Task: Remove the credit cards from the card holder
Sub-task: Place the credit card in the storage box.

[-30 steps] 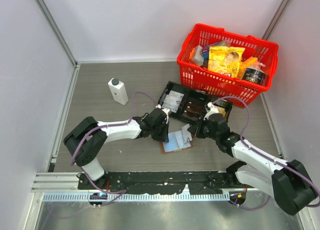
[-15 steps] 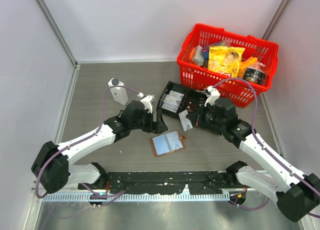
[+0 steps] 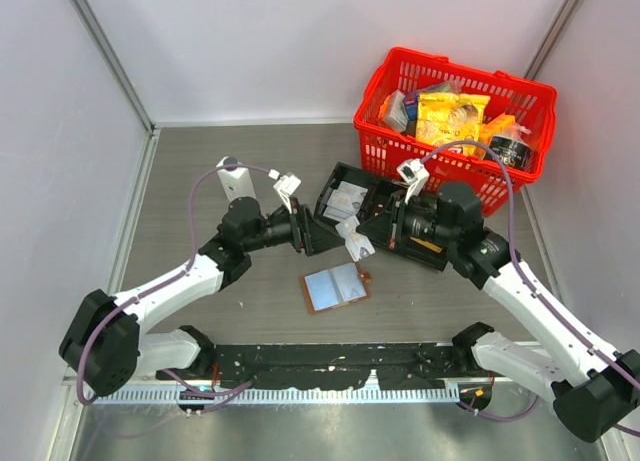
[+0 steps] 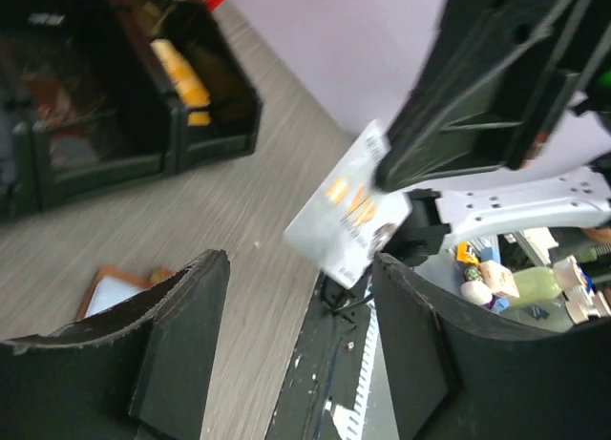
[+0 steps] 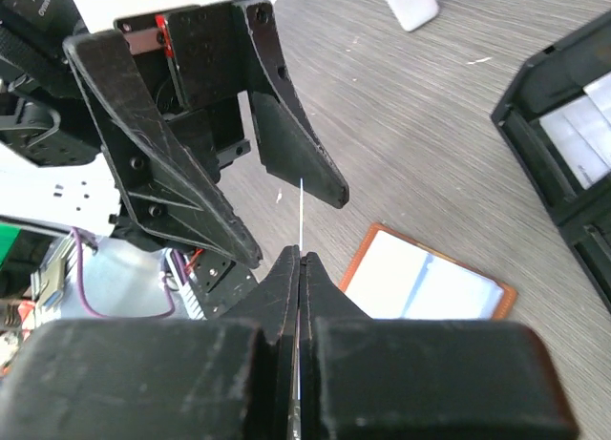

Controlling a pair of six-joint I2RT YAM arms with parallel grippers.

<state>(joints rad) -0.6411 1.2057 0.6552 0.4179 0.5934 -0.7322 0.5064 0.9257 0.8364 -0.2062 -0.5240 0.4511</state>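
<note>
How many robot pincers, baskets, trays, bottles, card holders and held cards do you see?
2 pincers: left pincer, right pincer
1 red basket
1 black tray
1 white bottle
1 card holder
1 held credit card
Total: 7

Grey table (image 3: 185,181), card holder (image 3: 335,286), blk tray (image 3: 325,193), red basket (image 3: 400,159), bottle (image 3: 229,173)

From my remote console: the card holder (image 3: 336,287) lies on the table (image 3: 440,293), before the left gripper (image 3: 325,233) and right gripper (image 3: 364,232); a card (image 3: 351,243) (pinched by the right) hangs between them, tray (image 3: 322,196) behind, basket (image 3: 420,166) farther back, bottle (image 3: 230,176) left
</note>
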